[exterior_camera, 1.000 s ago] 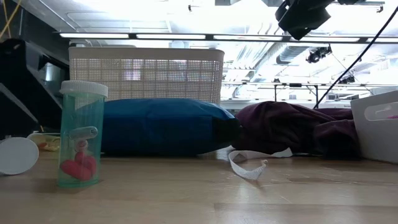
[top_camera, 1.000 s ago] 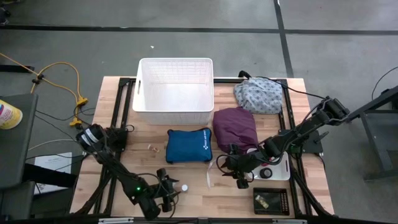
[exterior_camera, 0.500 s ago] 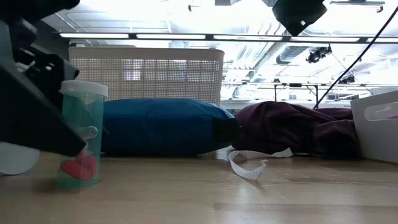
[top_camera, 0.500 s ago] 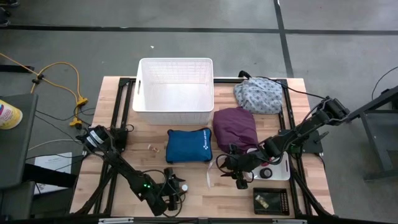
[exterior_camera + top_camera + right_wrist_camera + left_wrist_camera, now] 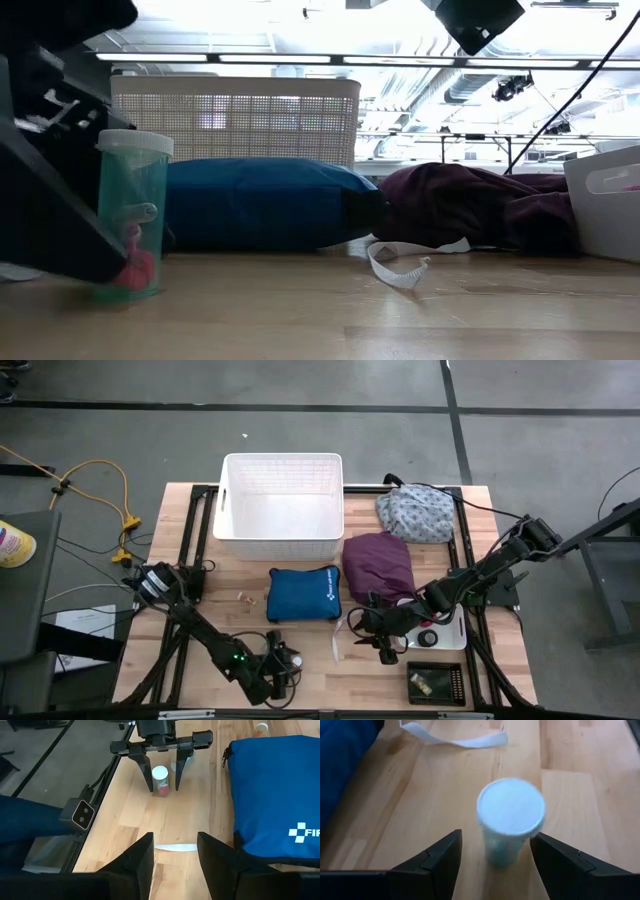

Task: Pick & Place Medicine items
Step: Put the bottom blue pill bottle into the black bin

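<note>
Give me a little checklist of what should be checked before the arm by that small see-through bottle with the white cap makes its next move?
1. Left gripper open: ok, its fingers stand wide.
2. Vial between the fingers: ok, one finger on each side with gaps showing.
3. Vial upright with white cap on: ok, it stands on the table.
4. Fingers low enough to close on the vial's body: ok, in the right wrist view they reach down beside it.
5. White strip out of the way: ok, it lies apart from the vial.
6. Right gripper clear of the left arm: ok, it hangs beside the blue pouch, well apart.
</note>
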Available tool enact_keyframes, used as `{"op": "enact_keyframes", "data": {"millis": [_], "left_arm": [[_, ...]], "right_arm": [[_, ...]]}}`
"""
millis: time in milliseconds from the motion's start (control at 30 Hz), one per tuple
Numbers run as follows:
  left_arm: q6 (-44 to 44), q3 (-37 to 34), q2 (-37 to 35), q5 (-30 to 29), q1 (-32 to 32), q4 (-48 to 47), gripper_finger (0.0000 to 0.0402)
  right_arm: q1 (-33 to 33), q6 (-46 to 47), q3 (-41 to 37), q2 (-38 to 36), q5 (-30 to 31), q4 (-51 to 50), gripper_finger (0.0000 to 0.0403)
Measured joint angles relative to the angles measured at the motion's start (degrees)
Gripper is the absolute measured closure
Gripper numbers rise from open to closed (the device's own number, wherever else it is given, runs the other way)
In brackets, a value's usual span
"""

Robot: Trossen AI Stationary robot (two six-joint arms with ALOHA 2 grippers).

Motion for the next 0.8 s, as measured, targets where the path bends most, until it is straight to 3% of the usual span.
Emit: {"op": "enact_keyframes", "data": {"millis": [300, 800], "left_arm": [[-0.06, 0.02, 0.17, 0.01, -0.02, 0.02, 0.0193], [-0.63, 0.03, 0.17, 0.01, -0.02, 0.13, 0.0295]], "right_arm": [[0.0, 0.0, 0.0, 0.0, 0.0, 0.06, 0.0264], [-0.01, 0.0, 0.0, 0.0, 0.0, 0.05, 0.0264]]}}
